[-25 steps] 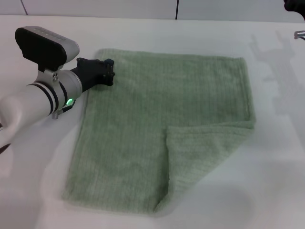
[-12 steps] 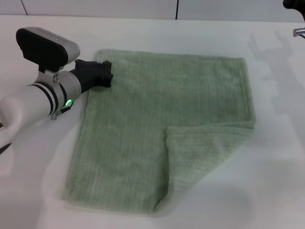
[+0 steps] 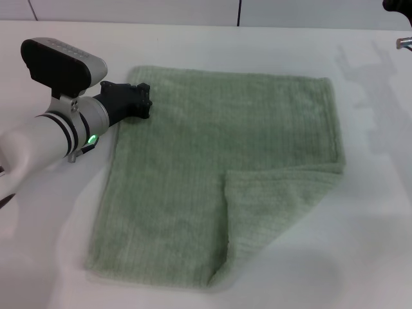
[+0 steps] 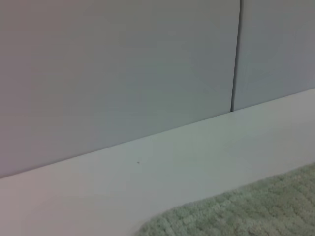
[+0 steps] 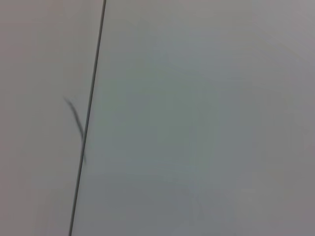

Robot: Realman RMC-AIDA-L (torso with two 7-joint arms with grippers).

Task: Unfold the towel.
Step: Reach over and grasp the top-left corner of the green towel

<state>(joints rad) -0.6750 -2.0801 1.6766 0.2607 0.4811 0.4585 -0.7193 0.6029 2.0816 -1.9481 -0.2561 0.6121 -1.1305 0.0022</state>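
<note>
Towel point(image 3: 219, 174) lies flat mid-table point(image 3: 193, 42), its 4 o'clock corner folded over. Left gripper point(image 3: 138, 101) sits at towel's 10 o'clock corner; can't tell if its claw's open or closed. Right arm barely in view at 1 o'clock; no legible writing.

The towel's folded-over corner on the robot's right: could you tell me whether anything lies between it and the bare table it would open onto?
Nothing visible does. The folded corner of the towel borders bare table. The left gripper sits at the far left corner; the right gripper is barely in view at the upper right.
</note>
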